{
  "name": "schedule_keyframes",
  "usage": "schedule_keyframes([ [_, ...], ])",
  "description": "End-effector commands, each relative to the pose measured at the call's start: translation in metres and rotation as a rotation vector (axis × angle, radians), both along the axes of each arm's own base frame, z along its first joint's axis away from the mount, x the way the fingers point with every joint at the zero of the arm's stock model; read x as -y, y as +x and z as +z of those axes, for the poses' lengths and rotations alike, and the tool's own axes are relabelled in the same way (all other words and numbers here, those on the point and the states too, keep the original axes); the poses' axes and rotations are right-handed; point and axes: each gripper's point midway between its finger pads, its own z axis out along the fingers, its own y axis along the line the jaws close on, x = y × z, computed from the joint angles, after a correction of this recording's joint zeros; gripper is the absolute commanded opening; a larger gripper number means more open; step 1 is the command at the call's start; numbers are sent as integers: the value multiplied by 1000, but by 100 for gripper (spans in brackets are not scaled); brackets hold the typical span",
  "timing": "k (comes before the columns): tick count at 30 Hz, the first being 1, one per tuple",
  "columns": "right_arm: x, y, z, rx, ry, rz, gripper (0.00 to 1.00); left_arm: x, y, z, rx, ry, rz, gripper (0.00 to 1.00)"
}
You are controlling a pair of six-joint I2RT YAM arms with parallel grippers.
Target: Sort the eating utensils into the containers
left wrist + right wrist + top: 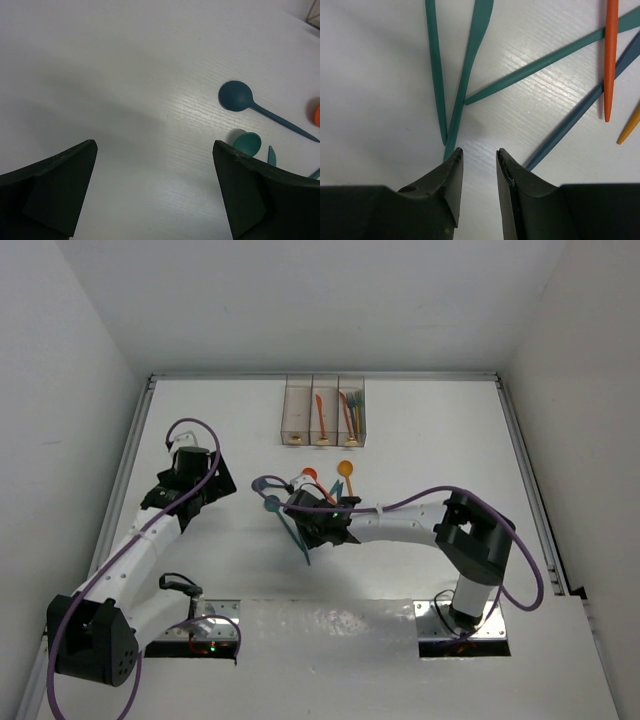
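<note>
Utensils [345, 472] lie mid-frame in the top view, bins [297, 405] above. Right gripper [478, 152], jaws slightly parted and empty: centre them on the knife [465, 80] handle before you close. Left gripper [154, 145] gapes, empty.

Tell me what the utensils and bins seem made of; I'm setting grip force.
The utensils look like matte plastic: flat solid colour, no metallic glint. The bins look like clear tinted plastic, probably: contents show through the walls.
</note>
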Motion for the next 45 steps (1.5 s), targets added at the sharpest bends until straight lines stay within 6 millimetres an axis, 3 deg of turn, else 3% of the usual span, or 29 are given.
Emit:
schedule_keyframes([
  [1,-25,17,20,59,89,-69,31,4,12,24,81,-14,3,99],
  [8,-44,18,7,12,101,-72,29,4,12,24,82,-18,5,99],
  [17,-38,19,-19,-4,48,-115,28,4,12,24,83,-18,5,99],
  [23,-33,6,-38,-74,21,-115,26,4,12,25,87,-19,6,99],
  [25,-27,1,-43,-94,7,-129,23,4,12,25,88,-20,5,99],
  [29,-6,-8,-53,-133,-26,-148,4,5,12,25,85,-23,-1,99],
  [31,-3,-8,-52,-150,-12,-152,0,6,12,25,86,-24,-4,99],
  [35,-3,7,-21,-90,19,-132,0,8,13,26,91,-32,-19,99],
  [40,-20,36,58,67,94,-49,0,14,15,27,100,-48,-55,99],
  [43,-19,70,107,150,151,-83,0,18,16,28,108,-57,-77,99],
  [45,-9,105,134,198,189,-137,0,21,17,28,109,-59,-96,99],
])
